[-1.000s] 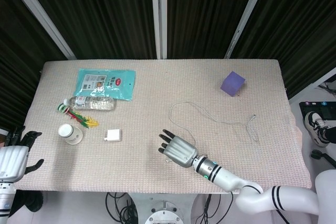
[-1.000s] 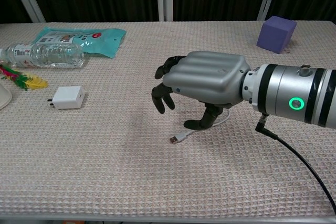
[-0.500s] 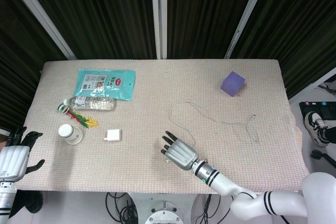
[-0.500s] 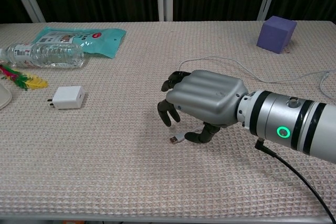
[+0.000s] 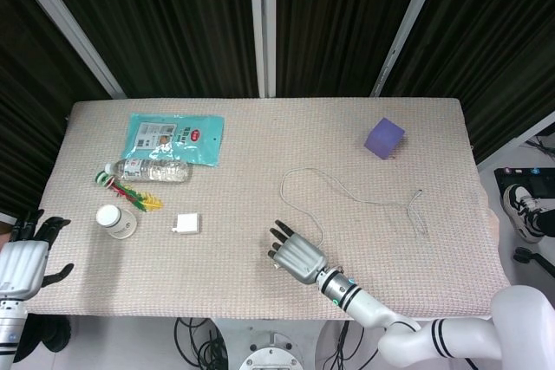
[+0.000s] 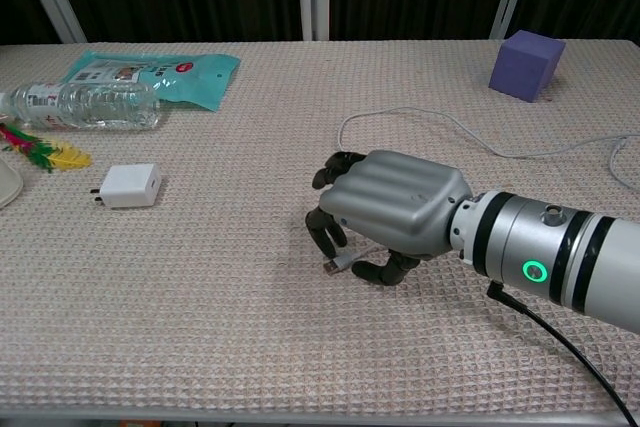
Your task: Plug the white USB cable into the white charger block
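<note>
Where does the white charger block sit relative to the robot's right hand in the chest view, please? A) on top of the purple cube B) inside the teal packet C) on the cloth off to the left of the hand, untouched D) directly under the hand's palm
C: the white charger block lies alone on the cloth, well left of the right hand, which is down at the cable's USB plug.

Cable [image 6: 470,137] partly under robot hand [image 6: 392,215]
</note>
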`<state>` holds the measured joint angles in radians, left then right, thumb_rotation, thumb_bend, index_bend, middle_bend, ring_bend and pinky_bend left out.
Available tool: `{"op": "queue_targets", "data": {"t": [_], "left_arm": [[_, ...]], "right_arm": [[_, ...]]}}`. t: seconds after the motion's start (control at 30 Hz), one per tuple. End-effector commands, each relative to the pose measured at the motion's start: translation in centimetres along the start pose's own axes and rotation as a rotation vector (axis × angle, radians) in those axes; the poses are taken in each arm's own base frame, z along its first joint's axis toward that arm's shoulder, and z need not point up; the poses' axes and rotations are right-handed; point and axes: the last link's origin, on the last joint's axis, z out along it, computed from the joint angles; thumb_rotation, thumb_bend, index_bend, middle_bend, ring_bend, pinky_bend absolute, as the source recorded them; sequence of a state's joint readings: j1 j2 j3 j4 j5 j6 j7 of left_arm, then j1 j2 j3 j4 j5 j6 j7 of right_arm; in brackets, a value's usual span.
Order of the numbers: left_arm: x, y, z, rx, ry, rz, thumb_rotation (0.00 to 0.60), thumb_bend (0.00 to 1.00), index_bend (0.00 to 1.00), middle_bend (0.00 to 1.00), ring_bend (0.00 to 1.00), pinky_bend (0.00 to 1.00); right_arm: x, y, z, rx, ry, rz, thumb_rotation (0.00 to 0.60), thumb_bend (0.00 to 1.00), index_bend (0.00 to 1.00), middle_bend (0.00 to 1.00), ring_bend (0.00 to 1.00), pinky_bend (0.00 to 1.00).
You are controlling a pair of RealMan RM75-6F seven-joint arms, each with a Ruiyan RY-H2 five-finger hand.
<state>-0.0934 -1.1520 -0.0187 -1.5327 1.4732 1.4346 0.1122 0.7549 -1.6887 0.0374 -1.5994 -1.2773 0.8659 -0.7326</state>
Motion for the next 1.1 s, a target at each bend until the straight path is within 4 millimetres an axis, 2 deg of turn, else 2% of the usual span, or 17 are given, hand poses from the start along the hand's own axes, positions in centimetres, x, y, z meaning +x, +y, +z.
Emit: {"op": "queue_targets", "data": {"t": [0.03, 0.43, 0.93, 1.1], "left_arm": [[-0.01, -0.02, 0.02, 0.001, -0.001, 0.000, 0.600, 0.15, 0.22, 0.18, 0.03, 0.00], [-0.15, -0.09, 0.09, 0.002, -0.006, -0.003, 0.600, 0.15, 0.22, 0.18, 0.03, 0.00], [-0.33, -0.15, 0.08, 0.003, -0.009, -0.006, 0.600, 0.15, 0.22, 0.18, 0.03, 0.00], [-0.18, 0.00, 0.27, -0.006, -0.007, 0.000, 0.600, 0.14, 0.21, 0.18, 0.03, 0.00]], "right_arm": [[-0.05, 0.04, 0.02, -0.003, -0.007, -0.006, 0.600, 0.33, 0.43, 0.39, 0.10, 0.00], [-0.25, -0.08, 0.14, -0.013, -0.016, -0.005, 0.600, 0.33, 0.44, 0.40, 0.10, 0.00], [-0.45, -0.21, 0.42, -0.023, -0.007, 0.002, 0.600, 0.34, 0.52, 0.43, 0.11, 0.00], [0.14, 0.00, 0.12, -0.029, 0.030, 0.017, 0.600, 0.36, 0.54, 0.45, 0.12, 0.00]]}}
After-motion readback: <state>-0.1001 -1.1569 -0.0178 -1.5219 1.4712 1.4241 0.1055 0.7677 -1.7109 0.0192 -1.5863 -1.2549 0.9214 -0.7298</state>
